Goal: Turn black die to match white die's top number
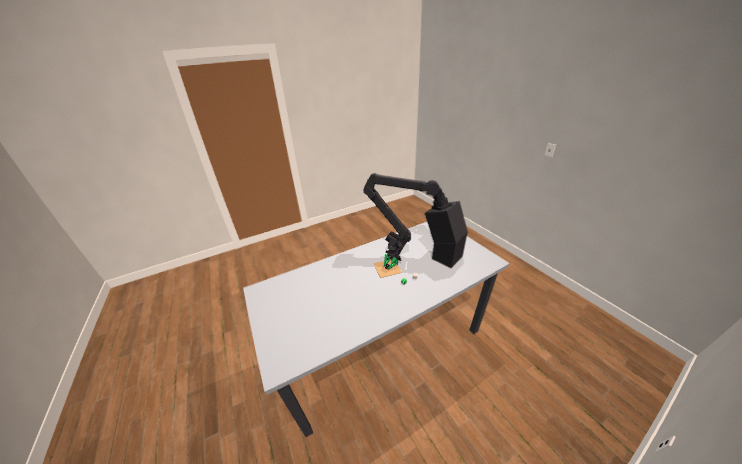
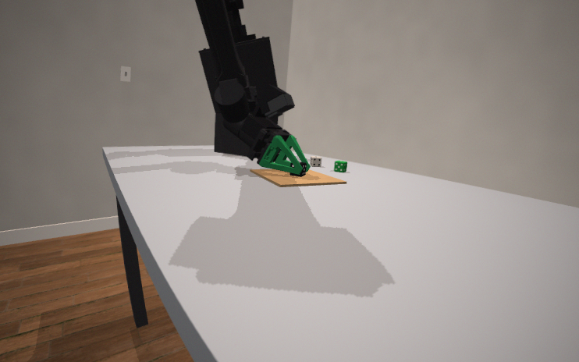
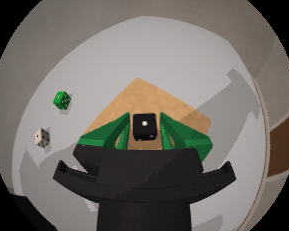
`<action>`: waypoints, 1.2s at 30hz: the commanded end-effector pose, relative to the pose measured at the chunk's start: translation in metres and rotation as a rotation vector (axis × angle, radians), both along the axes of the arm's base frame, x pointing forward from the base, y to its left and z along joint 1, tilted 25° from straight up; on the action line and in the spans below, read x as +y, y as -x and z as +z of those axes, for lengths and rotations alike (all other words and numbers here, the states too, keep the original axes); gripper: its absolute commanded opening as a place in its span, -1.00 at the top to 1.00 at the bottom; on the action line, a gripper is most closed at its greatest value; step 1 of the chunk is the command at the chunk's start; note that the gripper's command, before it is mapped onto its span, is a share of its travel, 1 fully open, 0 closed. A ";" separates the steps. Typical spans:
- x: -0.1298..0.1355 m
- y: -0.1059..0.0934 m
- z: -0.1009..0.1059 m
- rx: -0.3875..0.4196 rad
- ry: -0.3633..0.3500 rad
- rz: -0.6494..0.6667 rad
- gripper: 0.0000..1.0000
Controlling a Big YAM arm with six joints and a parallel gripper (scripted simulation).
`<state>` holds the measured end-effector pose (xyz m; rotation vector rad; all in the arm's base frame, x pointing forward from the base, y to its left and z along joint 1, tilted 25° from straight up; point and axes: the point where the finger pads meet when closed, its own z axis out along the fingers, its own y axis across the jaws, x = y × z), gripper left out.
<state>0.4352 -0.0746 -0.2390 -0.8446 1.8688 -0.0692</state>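
Beside the mat (image 2: 323,179), white die (image 2: 315,161) and green die (image 2: 339,166) sit apart.

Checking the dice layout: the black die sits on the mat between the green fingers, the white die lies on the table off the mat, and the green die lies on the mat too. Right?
Not quite. The green die lies on the table, off the mat, near the white die; the exterior view shows this. The rest holds: the black die sits on the mat between the green fingers.
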 end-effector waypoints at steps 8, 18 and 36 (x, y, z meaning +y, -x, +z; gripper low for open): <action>-0.008 0.026 0.019 -0.002 0.009 -0.001 0.22; -0.013 0.051 0.028 0.016 -0.002 -0.001 0.22; 0.003 0.053 0.057 0.000 -0.002 0.011 0.22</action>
